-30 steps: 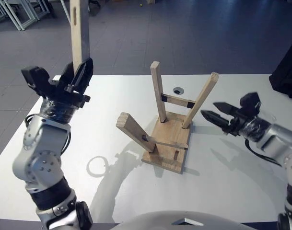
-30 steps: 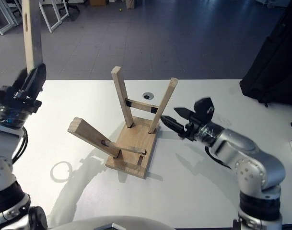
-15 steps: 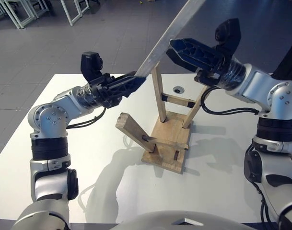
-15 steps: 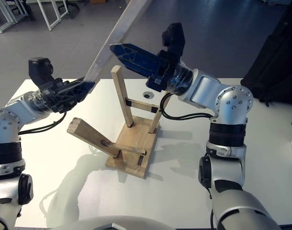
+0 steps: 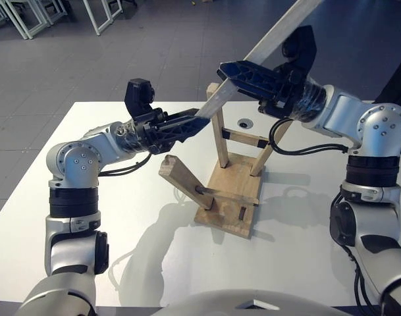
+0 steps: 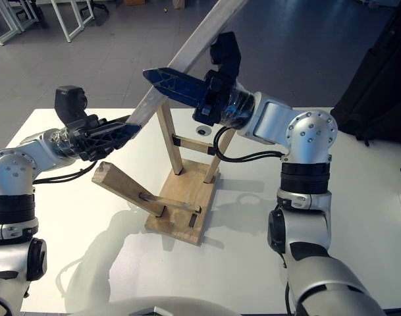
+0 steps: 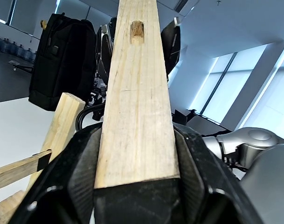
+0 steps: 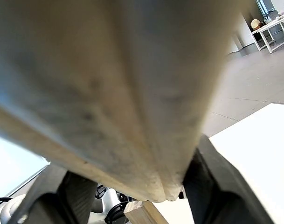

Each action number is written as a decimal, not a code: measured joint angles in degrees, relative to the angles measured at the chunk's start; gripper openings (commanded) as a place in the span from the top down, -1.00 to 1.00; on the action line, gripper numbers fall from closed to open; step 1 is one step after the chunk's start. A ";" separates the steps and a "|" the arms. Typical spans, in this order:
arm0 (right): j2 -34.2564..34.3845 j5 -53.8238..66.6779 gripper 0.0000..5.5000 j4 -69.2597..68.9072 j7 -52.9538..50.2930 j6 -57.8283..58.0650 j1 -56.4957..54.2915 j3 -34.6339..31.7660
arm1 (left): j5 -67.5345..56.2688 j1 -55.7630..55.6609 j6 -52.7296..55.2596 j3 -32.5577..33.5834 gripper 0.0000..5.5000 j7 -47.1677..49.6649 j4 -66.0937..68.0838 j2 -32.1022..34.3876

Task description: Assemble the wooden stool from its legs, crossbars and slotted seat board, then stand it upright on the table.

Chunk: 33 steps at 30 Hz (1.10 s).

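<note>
So the tabletop (image 5: 154,263) has the half-built stool lying upside down near the middle. The seat board (image 5: 230,178) is flat on the surface. At its near left corner one leg (image 5: 180,179) leans outward to the left instead of standing straight, with a thin crossbar (image 5: 236,197) running from it low across the board. At the far end of the board two more legs (image 5: 218,131) stand upright-ish, tied together by a second crossbar (image 5: 243,138).

Above all that, both arms are on the loose leg (image 5: 279,29), which slants from low on the left to high on the right. The left arm is bent at the elbow over the left side of the tabletop, with its forearm pointing toward the centre. The left claw (image 5: 199,120) is clenched on the bottom end of that leg. The wrist view shows its dark fingers (image 7: 86,172) hugging both sides, and a mortise hole (image 7: 137,30) further up the wood.

The right arm comes in from the right with its elbow raised, forearm reaching left over the upright legs. The right claw (image 5: 230,71) is gripping the loose leg higher up, fingers crosswise over it.

Behind the stool there's a round cable hole (image 5: 244,124) in the tabletop.
</note>
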 measured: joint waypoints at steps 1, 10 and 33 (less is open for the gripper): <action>0.00 -0.40 0.18 0.01 0.35 -0.01 0.00 0.00 | 0.05 0.00 0.15 -0.01 0.26 0.09 -0.05 0.00; -5.59 -4.91 0.26 0.50 1.00 -1.86 0.21 -6.43 | 1.47 0.01 -0.83 4.39 -0.25 0.87 0.96 2.04; -18.71 -43.78 0.26 -28.53 38.22 -55.13 59.00 3.02 | 10.67 27.31 -13.78 14.84 -0.34 28.36 -19.57 -4.08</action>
